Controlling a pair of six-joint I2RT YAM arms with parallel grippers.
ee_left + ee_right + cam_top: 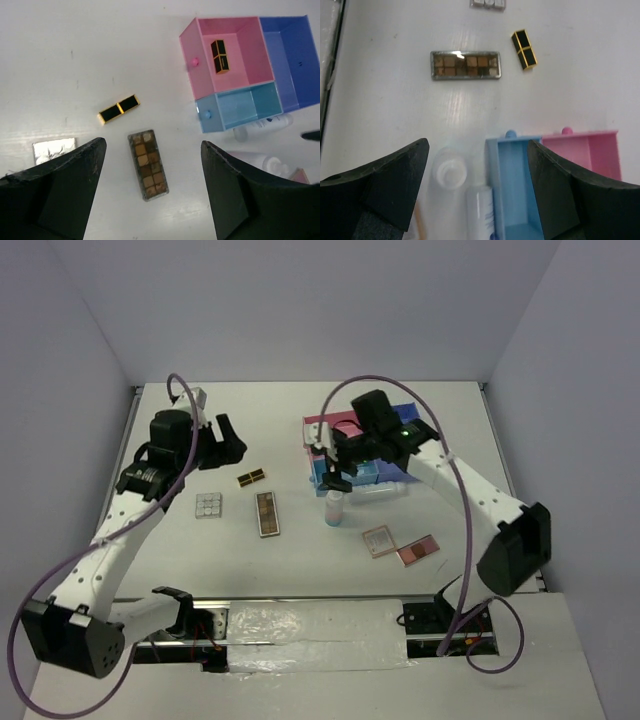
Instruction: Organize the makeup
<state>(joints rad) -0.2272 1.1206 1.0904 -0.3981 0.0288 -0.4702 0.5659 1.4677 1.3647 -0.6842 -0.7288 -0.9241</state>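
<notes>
I see left pincer (226, 438) released, empty; grid palette (208, 505), black-gold piece (251, 477), brown palette (267, 512) on tabletop (300, 565) beneath. Right pincer (334, 475) released, empty, over upright bottle (334, 508) beside tray (290, 60); two compacts (379, 540) farther right.

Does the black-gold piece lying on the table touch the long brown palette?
Apart. The left wrist view shows a strip of bare white table between the black-gold piece and the long brown palette.

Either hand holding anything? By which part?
Nothing is held. The left hand is open, the long brown palette lying on the table below it. The right hand is open too, nothing between its fingers.
</notes>
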